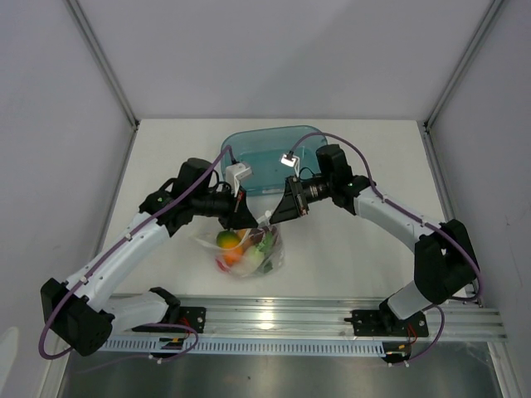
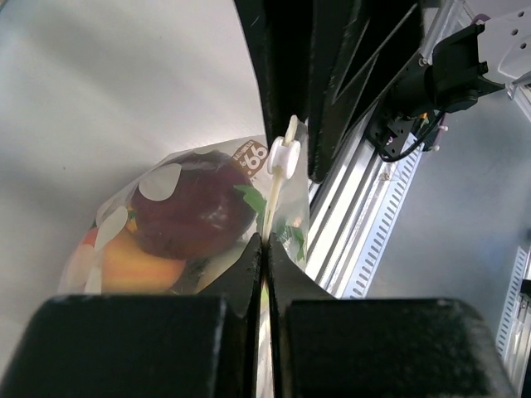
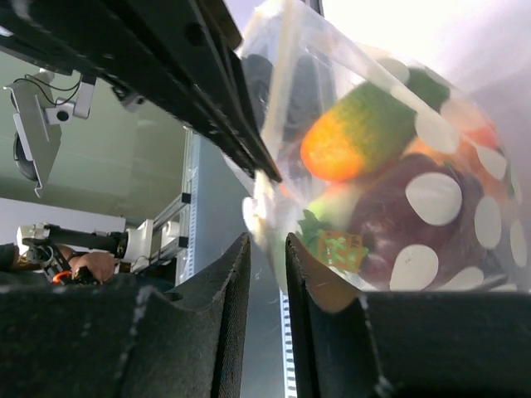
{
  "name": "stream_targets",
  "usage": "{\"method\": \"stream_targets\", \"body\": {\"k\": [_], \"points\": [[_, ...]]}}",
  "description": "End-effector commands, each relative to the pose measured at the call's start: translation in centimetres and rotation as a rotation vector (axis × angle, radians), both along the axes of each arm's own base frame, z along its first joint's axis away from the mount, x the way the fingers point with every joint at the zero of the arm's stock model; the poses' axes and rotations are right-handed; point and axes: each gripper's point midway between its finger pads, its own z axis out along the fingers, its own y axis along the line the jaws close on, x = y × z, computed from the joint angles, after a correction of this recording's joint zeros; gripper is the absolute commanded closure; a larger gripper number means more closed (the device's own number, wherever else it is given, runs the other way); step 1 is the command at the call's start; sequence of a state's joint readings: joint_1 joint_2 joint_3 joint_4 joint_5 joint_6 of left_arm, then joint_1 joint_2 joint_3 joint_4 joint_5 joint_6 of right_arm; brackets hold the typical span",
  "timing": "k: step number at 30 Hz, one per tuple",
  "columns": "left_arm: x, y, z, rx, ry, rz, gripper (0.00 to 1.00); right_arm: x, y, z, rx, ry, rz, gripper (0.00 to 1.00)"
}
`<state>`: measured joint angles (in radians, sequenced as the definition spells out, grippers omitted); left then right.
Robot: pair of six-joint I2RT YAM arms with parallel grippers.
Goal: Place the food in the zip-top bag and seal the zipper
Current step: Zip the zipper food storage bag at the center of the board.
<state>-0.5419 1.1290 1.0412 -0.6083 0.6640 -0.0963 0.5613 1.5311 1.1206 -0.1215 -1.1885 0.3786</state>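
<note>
The zip-top bag (image 1: 247,251) is clear with white dots and hangs between my two grippers, just above the table. The food (image 1: 236,245) is inside it: an orange-green piece (image 3: 365,133), a dark purple one (image 2: 192,203) and a peach one (image 2: 137,264) show through the plastic. My left gripper (image 2: 265,239) is shut on the bag's mouth edge, on the zipper (image 2: 274,199), just below a small white slider tab (image 2: 283,156). My right gripper (image 3: 267,240) is open by a narrow gap, with the bag's mouth edge (image 3: 270,195) between its fingers. In the top view the two grippers (image 1: 241,217) (image 1: 280,214) face each other over the bag.
The teal translucent tub (image 1: 274,153) stands just behind the grippers at the table's middle back. The aluminium rail (image 1: 315,319) with the arm bases runs along the near edge. White walls close in the table left, right and back.
</note>
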Motion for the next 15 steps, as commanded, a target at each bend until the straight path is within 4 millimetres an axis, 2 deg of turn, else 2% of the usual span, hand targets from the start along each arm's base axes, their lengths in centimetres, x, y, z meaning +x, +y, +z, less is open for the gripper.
{"method": "stream_targets", "body": {"k": [1, 4, 6, 8, 9, 10, 12, 15], "points": [[0.2, -0.5, 1.4, -0.042, -0.032, -0.019, 0.99, -0.4, 0.5, 0.5, 0.02, -0.018, 0.053, 0.74], [0.3, -0.4, 1.5, -0.045, -0.036, -0.015, 0.99, -0.4, 0.8, 0.1, 0.01, -0.016, 0.057, 0.75], [0.3, -0.5, 1.7, -0.051, -0.036, -0.019, 0.99, -0.2, 1.0, -0.2, 0.004, -0.017, 0.05, 0.85], [0.2, -0.5, 1.9, -0.058, -0.042, -0.025, 0.99, 0.0, 1.2, -0.2, 0.002, -0.022, 0.038, 1.0], [0.2, -0.5, 2.0, -0.061, -0.044, -0.026, 0.94, 0.1, 1.2, -0.1, 0.003, -0.024, 0.032, 1.0], [0.4, -0.4, 2.0, -0.064, -0.039, -0.016, 0.76, 0.2, 1.3, -0.1, 0.004, -0.027, 0.029, 1.0], [0.6, -0.5, 2.5, -0.09, -0.049, -0.014, 0.66, 0.3, 1.3, 0.0, 0.004, -0.04, 0.018, 1.0], [0.9, -0.7, 3.2, -0.141, 0.002, -0.008, 0.58, 0.2, 1.2, 0.2, 0.002, -0.062, 0.018, 1.0]]}}
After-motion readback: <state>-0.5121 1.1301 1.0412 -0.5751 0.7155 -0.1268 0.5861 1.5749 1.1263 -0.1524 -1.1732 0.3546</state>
